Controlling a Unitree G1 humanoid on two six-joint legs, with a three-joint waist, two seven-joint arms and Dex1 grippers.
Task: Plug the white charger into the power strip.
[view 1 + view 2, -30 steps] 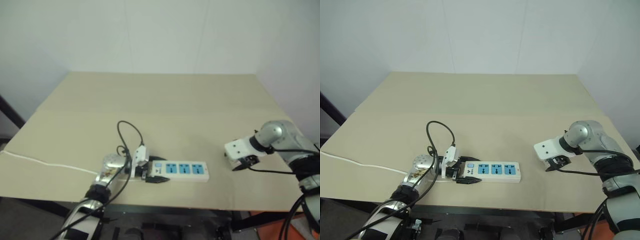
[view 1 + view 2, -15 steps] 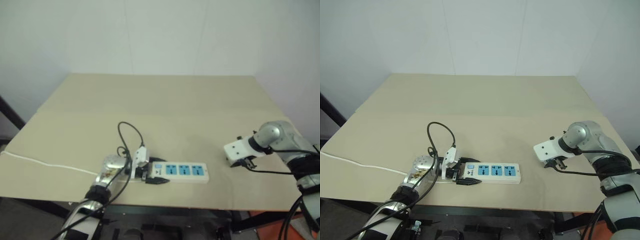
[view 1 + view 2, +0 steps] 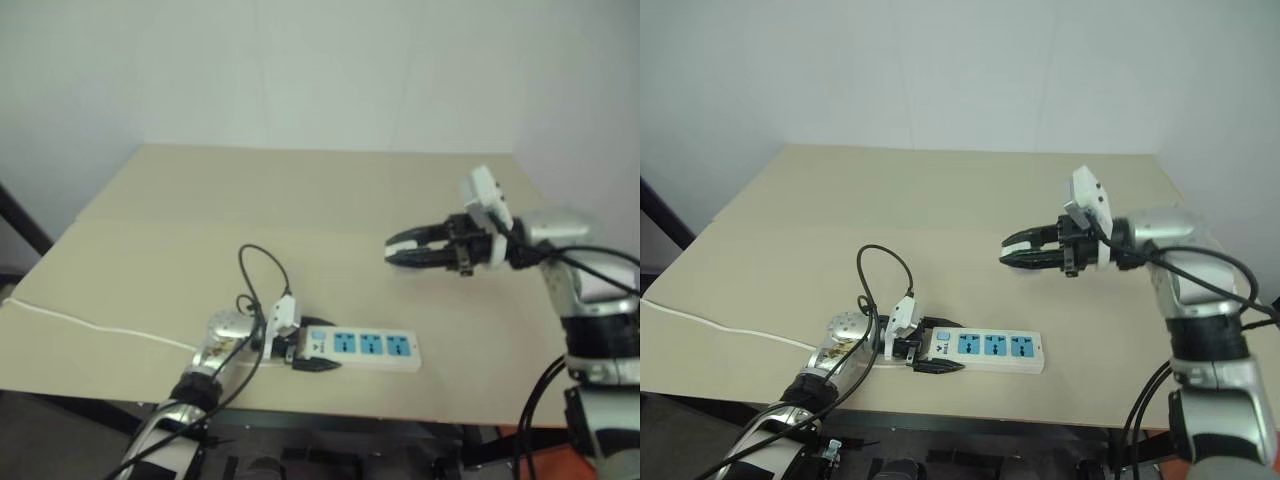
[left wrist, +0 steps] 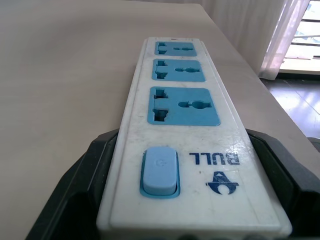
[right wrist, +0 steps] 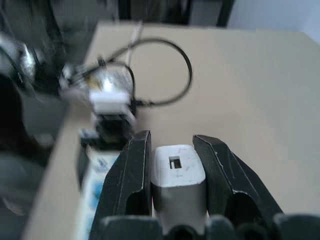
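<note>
Right wrist view: the right claw [image 5: 172, 165] is clamped on the white charger [image 5: 177, 170], whose lower end is hidden between the fingers, raised above the surface [image 3: 970, 200]. Left wrist view: the left claw [image 4: 192, 165] spans the switch end of the power strip [image 4: 182, 130], fingers wide against its sides, fingertips hidden. The strip lies near the surface's front edge; its cord is hard to trace.
</note>
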